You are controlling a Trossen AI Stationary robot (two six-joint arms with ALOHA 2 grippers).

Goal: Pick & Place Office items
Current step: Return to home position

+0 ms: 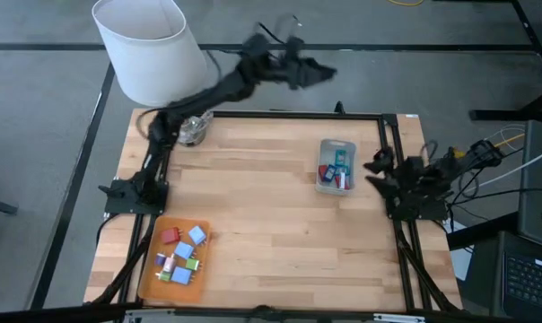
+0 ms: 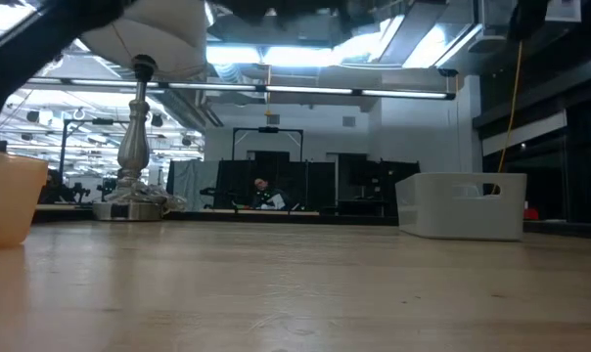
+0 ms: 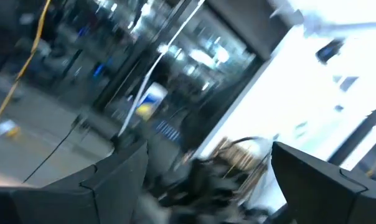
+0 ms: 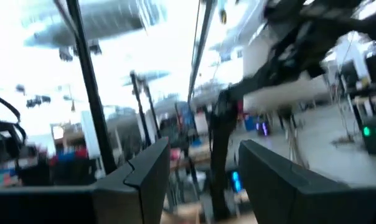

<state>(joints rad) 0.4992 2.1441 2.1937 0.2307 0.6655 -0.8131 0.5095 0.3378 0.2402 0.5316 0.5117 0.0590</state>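
Several tiny blocky office items [image 1: 178, 255], red, blue, light blue, green and pink, lie on the flat orange tray [image 1: 150, 274] near the table's near left corner. A few more items [image 1: 336, 172] sit inside the translucent bin [image 1: 336, 146] toward the right. My left gripper [image 1: 318, 72] is raised high over the table's far edge, far from both; in the left wrist view my left gripper [image 3: 206, 180] is open and empty. My right gripper [image 1: 375, 168] is raised at the right edge beside the bin; in the right wrist view my right gripper [image 4: 203, 177] is half open and empty.
A lamp with a white shade [image 1: 150, 45] and a silver base [image 1: 192, 130] stands at the far left corner, under my left arm. In the low view the bin [image 2: 462, 205] and the tray's edge [image 2: 7, 200] show. Bare wood [image 1: 262, 224] lies between tray and bin.
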